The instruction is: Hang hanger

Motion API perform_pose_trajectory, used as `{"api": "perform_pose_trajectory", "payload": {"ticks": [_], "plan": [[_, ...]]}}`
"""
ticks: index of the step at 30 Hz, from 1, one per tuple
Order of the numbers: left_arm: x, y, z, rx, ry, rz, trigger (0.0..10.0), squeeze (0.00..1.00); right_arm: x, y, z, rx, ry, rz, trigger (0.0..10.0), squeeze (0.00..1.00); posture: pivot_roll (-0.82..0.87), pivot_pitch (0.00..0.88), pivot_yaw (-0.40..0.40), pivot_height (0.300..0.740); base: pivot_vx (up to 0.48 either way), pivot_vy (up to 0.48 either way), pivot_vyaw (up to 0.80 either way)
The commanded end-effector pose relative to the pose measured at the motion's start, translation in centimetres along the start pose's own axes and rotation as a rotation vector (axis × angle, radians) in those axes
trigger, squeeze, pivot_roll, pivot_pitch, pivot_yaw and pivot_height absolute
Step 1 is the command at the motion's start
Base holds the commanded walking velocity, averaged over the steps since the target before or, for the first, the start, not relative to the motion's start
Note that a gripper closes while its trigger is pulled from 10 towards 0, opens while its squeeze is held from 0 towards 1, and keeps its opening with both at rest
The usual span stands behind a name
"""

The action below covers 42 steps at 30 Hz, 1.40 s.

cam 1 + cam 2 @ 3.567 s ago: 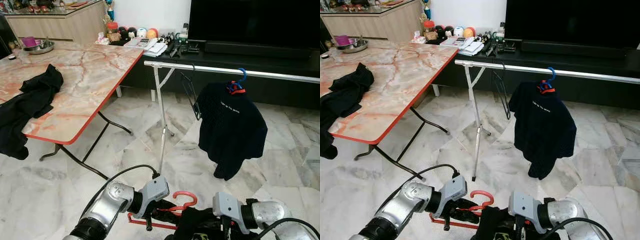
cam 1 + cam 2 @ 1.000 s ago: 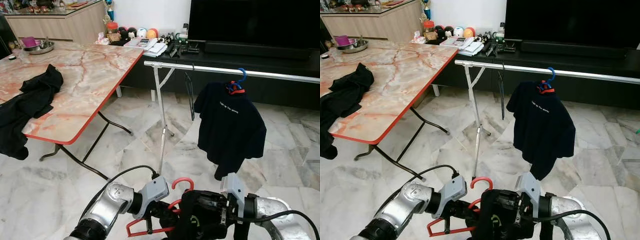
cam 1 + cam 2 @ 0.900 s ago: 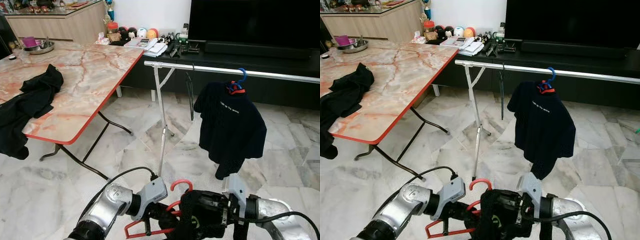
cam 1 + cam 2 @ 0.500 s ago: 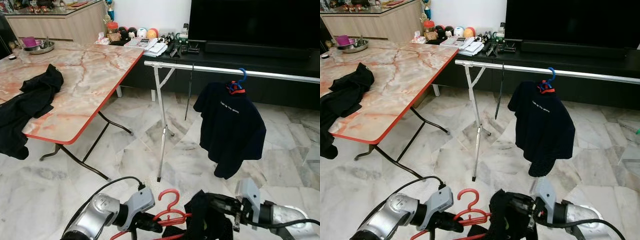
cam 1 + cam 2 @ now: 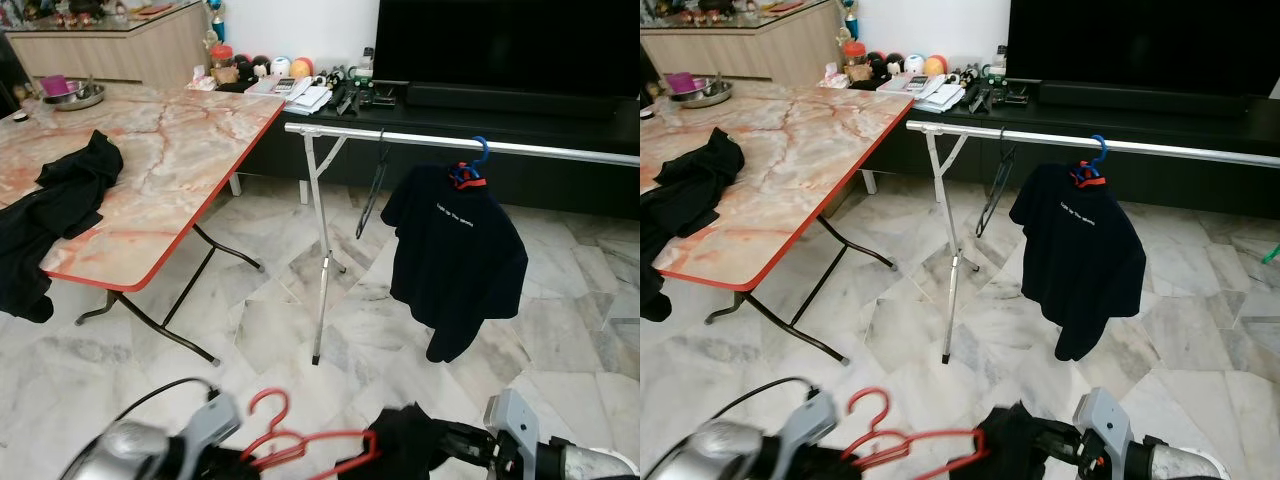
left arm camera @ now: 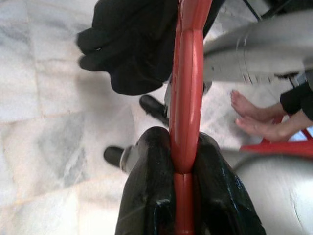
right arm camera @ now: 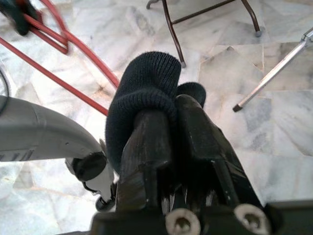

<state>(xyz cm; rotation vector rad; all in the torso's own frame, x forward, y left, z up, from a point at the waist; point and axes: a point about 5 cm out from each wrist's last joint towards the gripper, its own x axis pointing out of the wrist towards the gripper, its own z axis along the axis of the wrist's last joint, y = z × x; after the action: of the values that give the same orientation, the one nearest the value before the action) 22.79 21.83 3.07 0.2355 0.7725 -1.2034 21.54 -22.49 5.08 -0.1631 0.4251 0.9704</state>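
Red hanger (image 6: 188, 83) clamped in left gripper (image 6: 182, 164), dark garment (image 7: 144, 93) pinched by right gripper (image 7: 168, 122), held low together, hanger being drawn out of garment.

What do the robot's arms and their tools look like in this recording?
Both arms are silver metal cylinders ending in grey wrist housings. A black cable loops by the left arm. The right arm shows a small red mark on its housing. Each tool has two long, glossy black fingers; two silver screws sit at the right tool's base.
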Motion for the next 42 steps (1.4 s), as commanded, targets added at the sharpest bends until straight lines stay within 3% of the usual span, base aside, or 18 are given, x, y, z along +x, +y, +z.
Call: {"api": "perform_pose_trajectory", "payload": {"ticks": [1,5,9,11,15,21,26,31,34,35,37,39,41,42], "plan": [[-0.7,-0.3,-0.3,0.037,0.069,-0.038,0.0,0.00,-0.3,-0.6,0.4,-0.028,-0.008,-0.032,0.0,0.00,0.02,0.004,0.043,0.740,0.000,0.000,0.00],[-1.3,-0.3,0.6,0.151,0.171,-0.081,0.0,0.00,0.4,-1.3,1.5,-0.063,-0.037,-0.052,0.0,0.00,0.02,0.040,0.041,0.740,0.000,0.000,0.00],[-0.2,-0.2,2.2,0.178,0.109,-0.076,0.0,0.00,1.1,-1.2,2.1,-0.073,-0.073,-0.044,0.0,0.00,0.02,0.029,0.040,0.740,0.000,0.000,0.00],[1.5,-0.8,4.4,0.203,0.029,-0.123,0.0,0.00,1.9,-0.9,3.0,-0.076,-0.127,-0.017,0.0,0.00,0.02,0.020,0.041,0.740,0.000,0.000,0.00],[2.4,-1.2,5.5,0.245,0.024,-0.182,0.0,0.00,2.1,-0.8,4.4,-0.069,-0.189,0.024,0.0,0.00,0.01,0.023,0.044,0.740,0.000,0.000,0.00],[3.4,-1.4,6.3,0.395,0.155,-0.244,0.0,0.00,2.1,-0.6,7.7,-0.090,-0.311,0.101,0.0,0.00,0.01,0.040,0.048,0.740,0.000,0.000,0.00],[4.1,-1.3,5.4,0.456,0.278,-0.230,0.0,0.00,2.3,-1.0,9.8,-0.107,-0.391,0.103,0.0,0.00,0.01,0.047,0.053,0.740,0.000,0.000,0.00],[3.8,0.0,4.6,0.425,0.256,-0.077,0.0,0.00,1.7,-1.6,8.2,-0.118,-0.280,0.046,0.0,0.00,0.01,0.053,0.052,0.740,0.000,0.000,0.00],[2.7,1.3,4.7,0.359,0.181,0.055,0.0,0.00,1.1,-2.1,6.4,-0.122,-0.198,-0.010,0.0,0.00,0.01,0.058,0.052,0.740,0.000,0.000,0.00],[1.6,1.6,4.6,0.299,0.133,0.089,0.0,0.00,0.8,-2.4,5.4,-0.117,-0.170,-0.068,0.0,0.00,0.02,0.060,0.050,0.740,0.000,0.000,0.00],[1.3,1.7,4.6,0.283,0.121,0.094,0.0,0.00,0.7,-2.6,5.2,-0.114,-0.165,-0.089,0.0,0.00,0.02,0.060,0.049,0.740,0.000,0.000,0.00],[-0.1,1.8,3.0,0.239,0.164,0.104,0.0,0.00,0.1,-3.8,3.7,-0.088,-0.120,-0.260,0.0,0.00,0.02,0.064,0.051,0.740,0.000,0.000,0.00],[-0.7,1.8,1.8,0.219,0.203,0.114,0.0,0.00,-0.1,-4.6,3.3,-0.071,-0.105,-0.365,0.0,0.00,0.02,0.065,0.052,0.740,0.000,0.000,0.00],[-0.8,2.0,0.8,0.201,0.231,0.145,0.0,0.00,-0.3,-5.4,3.1,-0.035,-0.111,-0.475,0.0,0.00,0.02,0.066,0.053,0.740,0.000,0.000,0.00]]}}
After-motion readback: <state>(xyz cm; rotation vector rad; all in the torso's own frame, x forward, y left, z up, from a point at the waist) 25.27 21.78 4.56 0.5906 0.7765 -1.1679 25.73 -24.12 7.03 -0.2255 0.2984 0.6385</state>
